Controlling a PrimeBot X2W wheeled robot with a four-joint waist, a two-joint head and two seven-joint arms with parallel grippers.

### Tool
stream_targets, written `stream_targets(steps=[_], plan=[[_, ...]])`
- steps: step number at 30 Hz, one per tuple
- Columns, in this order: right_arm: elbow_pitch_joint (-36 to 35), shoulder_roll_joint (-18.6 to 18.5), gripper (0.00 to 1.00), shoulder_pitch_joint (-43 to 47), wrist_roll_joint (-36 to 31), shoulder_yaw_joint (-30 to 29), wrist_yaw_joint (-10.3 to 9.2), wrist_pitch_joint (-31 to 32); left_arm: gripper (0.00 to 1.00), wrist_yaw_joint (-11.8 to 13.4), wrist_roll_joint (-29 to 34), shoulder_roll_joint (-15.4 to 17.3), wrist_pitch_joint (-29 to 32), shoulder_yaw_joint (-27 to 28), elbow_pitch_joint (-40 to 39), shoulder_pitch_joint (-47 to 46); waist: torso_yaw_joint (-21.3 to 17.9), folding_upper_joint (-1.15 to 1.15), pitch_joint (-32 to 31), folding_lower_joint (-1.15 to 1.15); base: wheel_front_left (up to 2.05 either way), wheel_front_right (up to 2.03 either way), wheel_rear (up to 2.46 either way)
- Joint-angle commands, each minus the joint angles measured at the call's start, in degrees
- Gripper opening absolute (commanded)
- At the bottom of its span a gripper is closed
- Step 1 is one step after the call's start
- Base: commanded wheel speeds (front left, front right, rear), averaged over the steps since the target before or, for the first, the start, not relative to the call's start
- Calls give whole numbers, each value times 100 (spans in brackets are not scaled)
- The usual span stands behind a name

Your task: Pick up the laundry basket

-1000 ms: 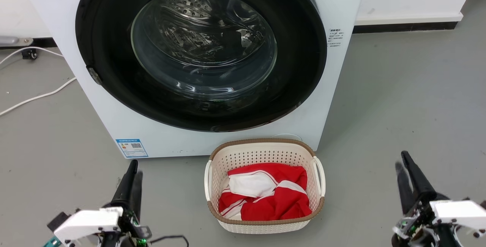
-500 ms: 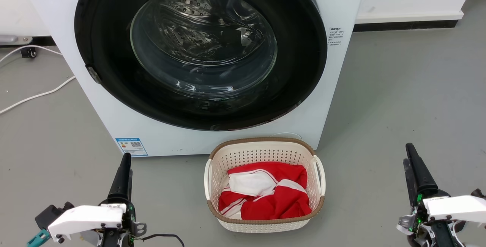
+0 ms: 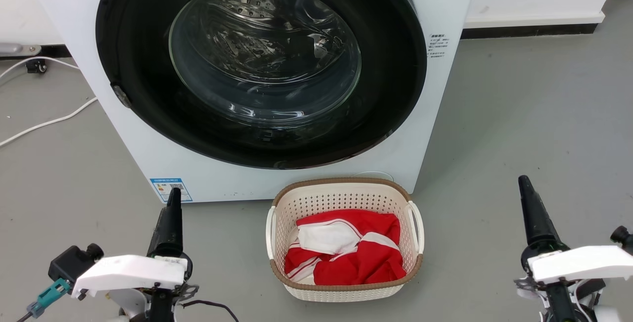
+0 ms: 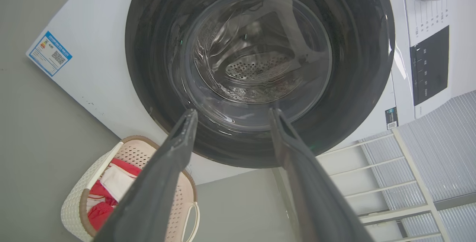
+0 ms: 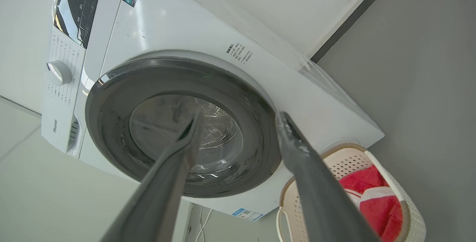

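Looking down through the head camera, I have the left gripper point(image 3: 173, 194) low on my left and the right gripper point(image 3: 523, 182) low on my right. Both point up the view toward the machine, over bare grey floor point(image 3: 519, 114). Edge-on there I cannot judge the jaws, but each wrist camera shows its two dark fingers point(image 4: 174, 149) spread apart with nothing between them, so both stand wide and empty.

The laundry basket point(image 3: 341, 197) sits on the floor between the two grippers, well apart from each. Its far rim is just beside the foot of the washing machine point(image 3: 445, 94), and its white side handles face left and right. A crumpled red and white cloth point(image 3: 361, 262) lies inside it.

Above the basket is the machine's round, dark-ringed glass door point(image 3: 264, 55). A blue label point(image 3: 160, 187) sits on the machine's lower corner, close to the left gripper's tip. A white cable point(image 3: 44, 124) trails across the floor farther left.
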Motion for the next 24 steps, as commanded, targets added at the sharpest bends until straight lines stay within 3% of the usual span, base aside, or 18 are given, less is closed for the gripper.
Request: stream_targets(steps=[1, 24], plan=[[-143, -15, 100, -6, -248, 34, 1, -53, 100, 21, 203, 21, -56, -27, -140, -85, 1, 0, 2, 0, 0, 0, 0], [-438, -21, 100, 136, -2331, 207, 1, -504, 100, 127, 2115, 25, -506, -234, -467, 43, 1, 0, 42, 0, 0, 0, 0]])
